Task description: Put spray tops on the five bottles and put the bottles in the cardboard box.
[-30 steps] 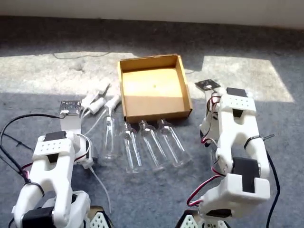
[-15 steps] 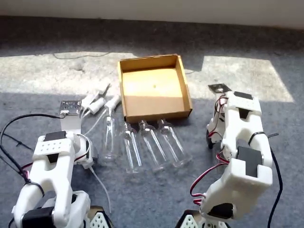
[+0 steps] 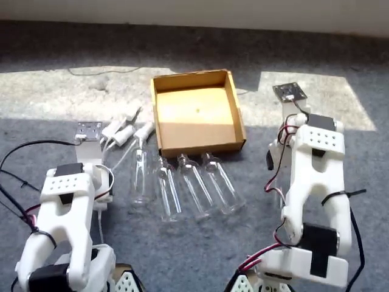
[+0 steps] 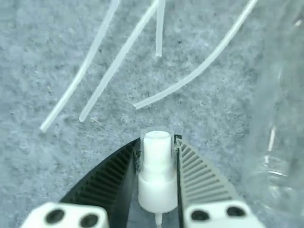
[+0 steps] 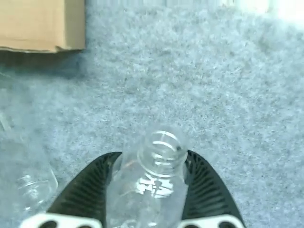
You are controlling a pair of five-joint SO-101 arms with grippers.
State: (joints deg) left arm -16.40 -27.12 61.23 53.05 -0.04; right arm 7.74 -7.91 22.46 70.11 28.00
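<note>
- Grey, carpet-like worktop (image 3: 273, 201), with broad sunlit patches across its far half; pale wall (image 3: 194, 8) beyond the far edge.
- Open cardboard box (image 3: 203, 146) in the middle, upright.
- Just in front of the box, four bottles (image 3: 194, 185) lying on their sides side by side, long axes running toward the box, open necks nearest it.
- Left of the box, loose spray tops (image 3: 124, 131), thin dip tubes (image 4: 114, 61) trailing over the worktop toward the left arm.
- Left gripper (image 4: 156, 142) clenched on a white spray top (image 4: 156, 166), held along the fingers, cap end away from the wrist, low over the worktop beside a lying bottle.
- Right gripper (image 5: 153, 154) nearly closed and grasping a fifth clear bottle (image 5: 147, 190) by the shoulders, threaded open neck pointing away from the wrist, over bare worktop right of the box.
</note>
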